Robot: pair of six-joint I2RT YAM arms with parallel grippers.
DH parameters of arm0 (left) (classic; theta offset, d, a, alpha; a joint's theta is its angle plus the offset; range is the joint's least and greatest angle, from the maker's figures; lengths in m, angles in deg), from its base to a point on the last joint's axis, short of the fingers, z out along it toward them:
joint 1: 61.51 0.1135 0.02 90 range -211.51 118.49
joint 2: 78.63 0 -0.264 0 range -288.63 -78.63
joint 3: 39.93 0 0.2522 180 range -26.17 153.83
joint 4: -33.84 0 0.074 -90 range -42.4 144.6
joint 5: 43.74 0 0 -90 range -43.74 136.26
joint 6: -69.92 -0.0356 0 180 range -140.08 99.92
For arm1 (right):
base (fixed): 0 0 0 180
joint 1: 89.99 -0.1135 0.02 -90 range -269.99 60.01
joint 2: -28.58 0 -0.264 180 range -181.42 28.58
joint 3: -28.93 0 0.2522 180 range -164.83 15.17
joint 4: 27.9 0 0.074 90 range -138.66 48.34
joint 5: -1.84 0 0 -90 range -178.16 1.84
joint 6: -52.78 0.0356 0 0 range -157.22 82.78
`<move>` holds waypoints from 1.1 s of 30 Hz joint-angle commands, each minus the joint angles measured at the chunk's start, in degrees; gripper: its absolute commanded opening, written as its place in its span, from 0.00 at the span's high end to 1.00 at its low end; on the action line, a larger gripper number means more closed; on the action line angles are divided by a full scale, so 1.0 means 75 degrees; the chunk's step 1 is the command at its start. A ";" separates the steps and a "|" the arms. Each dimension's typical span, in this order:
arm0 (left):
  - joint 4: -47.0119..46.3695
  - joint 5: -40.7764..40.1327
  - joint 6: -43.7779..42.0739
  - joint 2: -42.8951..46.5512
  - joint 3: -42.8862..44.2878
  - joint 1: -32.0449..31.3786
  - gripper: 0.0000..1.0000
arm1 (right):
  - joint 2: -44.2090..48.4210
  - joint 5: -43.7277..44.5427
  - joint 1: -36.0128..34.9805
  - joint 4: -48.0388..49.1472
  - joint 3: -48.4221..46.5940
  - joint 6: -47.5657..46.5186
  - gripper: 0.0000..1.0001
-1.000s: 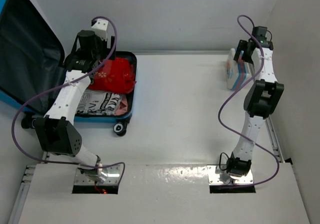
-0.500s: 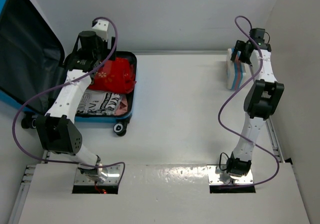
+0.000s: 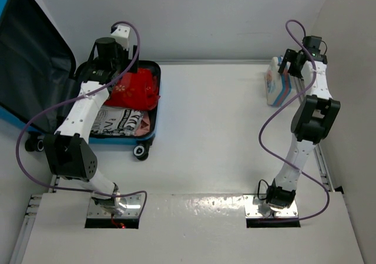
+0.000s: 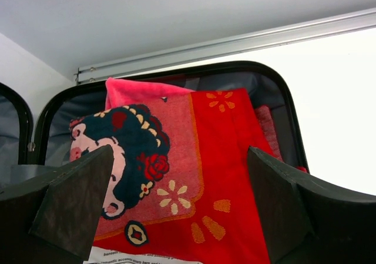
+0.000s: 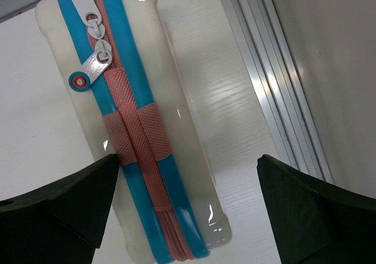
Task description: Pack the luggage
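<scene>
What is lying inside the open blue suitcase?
In the suitcase lie a red cloth printed with a woman's face and flowers, a pink piece behind it, and a black-and-white printed fabric. Whatever is under them is covered.

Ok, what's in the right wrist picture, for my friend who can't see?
A white case with blue stripes and a pink zipper sits on the table beside a metal rail. The open right end effector hovers over it.
</scene>
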 commanded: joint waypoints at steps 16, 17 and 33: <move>-0.0134 0.0046 0.0119 -0.0012 0.0324 -0.0354 0.01 | 0.1027 -0.2457 0.0239 0.0489 0.0695 -0.1380 0.01; -0.0134 0.0046 0.0119 -0.0012 0.0324 -0.0354 0.01 | 0.0934 -0.2493 0.0239 0.0430 0.0624 -0.1543 0.01; -0.0063 0.0117 0.0048 -0.0012 0.0324 -0.0354 0.01 | -0.0520 -0.2165 -0.0089 -0.0403 -0.0584 -0.2131 0.00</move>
